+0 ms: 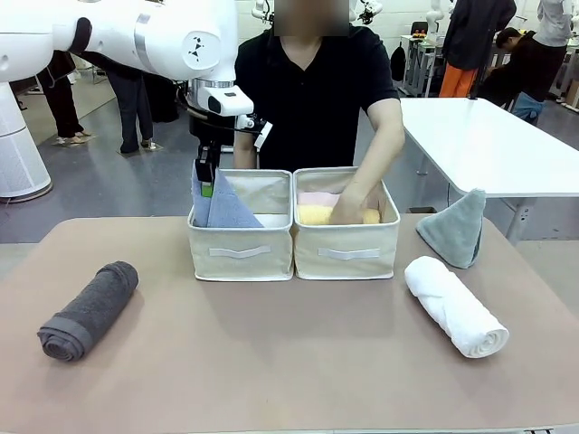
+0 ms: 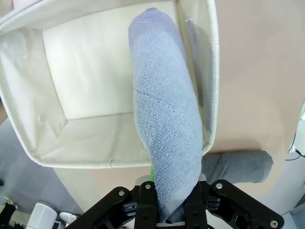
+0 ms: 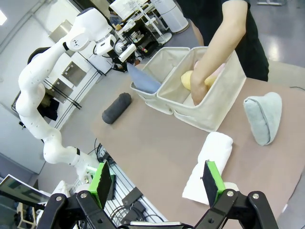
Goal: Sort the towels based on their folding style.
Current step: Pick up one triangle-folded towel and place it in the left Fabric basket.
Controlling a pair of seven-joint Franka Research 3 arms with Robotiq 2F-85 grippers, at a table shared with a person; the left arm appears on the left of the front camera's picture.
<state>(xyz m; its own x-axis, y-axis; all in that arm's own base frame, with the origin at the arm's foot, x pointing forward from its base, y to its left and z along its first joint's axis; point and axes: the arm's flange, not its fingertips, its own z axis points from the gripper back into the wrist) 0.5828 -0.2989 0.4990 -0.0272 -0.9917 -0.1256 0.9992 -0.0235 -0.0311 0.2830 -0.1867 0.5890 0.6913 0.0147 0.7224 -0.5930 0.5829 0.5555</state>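
Left bin (image 1: 240, 237): on the table (image 1: 271, 380).
Right bin (image 1: 346, 237): touching left bin's right side.
Held cone (image 1: 222, 206): inside left bin, pinched in my left claw (image 1: 206, 174).
Free cone (image 1: 457, 228): right of left bin, past right bin.
Right roll (image 1: 454, 306): right of left bin, nearer me.
Left roll (image 1: 89, 310): left of left bin, nearer me.

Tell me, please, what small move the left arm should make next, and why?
Probably lower the left gripper a little and open its jaws. They are shut on the blue towel, a cone whose far end already reaches into the left bin, while the rolled yellow towel and pink towel lie in the right bin under the person's hand.
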